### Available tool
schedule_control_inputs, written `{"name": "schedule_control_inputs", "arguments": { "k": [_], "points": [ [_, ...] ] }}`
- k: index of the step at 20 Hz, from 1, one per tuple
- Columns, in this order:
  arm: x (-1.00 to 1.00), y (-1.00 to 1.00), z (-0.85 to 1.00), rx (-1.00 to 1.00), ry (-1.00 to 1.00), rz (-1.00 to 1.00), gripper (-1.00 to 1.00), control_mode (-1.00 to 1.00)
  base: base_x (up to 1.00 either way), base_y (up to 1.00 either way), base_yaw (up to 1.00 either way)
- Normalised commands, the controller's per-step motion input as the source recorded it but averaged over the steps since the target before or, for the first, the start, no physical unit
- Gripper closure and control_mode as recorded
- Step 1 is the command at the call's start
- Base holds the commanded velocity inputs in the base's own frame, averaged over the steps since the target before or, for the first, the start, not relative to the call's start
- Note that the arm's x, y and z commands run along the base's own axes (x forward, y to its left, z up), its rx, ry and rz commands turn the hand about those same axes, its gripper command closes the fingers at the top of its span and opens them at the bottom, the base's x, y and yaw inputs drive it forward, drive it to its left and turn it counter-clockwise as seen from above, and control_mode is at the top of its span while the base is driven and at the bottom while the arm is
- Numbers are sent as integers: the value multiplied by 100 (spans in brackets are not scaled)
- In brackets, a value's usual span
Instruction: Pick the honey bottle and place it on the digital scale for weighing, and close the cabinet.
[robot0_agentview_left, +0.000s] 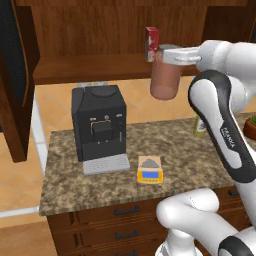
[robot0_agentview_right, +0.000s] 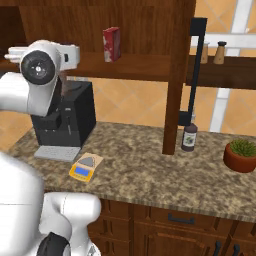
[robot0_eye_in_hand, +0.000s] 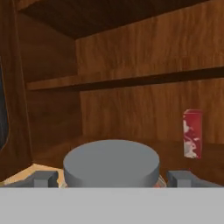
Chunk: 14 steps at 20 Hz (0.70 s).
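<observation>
Fingers (robot0_eye_in_hand: 113, 178) clamp the honey bottle (robot0_agentview_left: 165, 80) at its lid, holding it clear of the cabinet (robot0_agentview_left: 100, 30) shelf. It hangs high, right of the digital scale (robot0_agentview_left: 150, 170) on the bench (robot0_agentview_left: 200, 160); cabinet doors open.

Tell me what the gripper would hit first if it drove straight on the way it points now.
Likely the dark-brown wooden cabinet's back panel. The gripper holds the reddish-brown honey bottle, and the red-and-white carton sits right of that line; depth is unclear.

arm (robot0_agentview_left: 220, 135): glossy white rounded shells | joints: dark bands | forearm: small grey lettering, maybe "FRANKA" | wrist joint cap (robot0_agentview_right: 37, 68): round, dark, small centre screw
</observation>
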Motion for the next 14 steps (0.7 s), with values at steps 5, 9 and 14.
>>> {"name": "schedule_control_inputs", "arguments": {
  "k": [5,9,14],
  "points": [
    [7,-12,-100,-20,6,45,100,-100,0,0,0],
    [31,-5,-94,-11,5,47,100,-100,0,0,0],
    [37,-10,-91,-2,12,41,100,-100,0,0,0]
  ]
}}
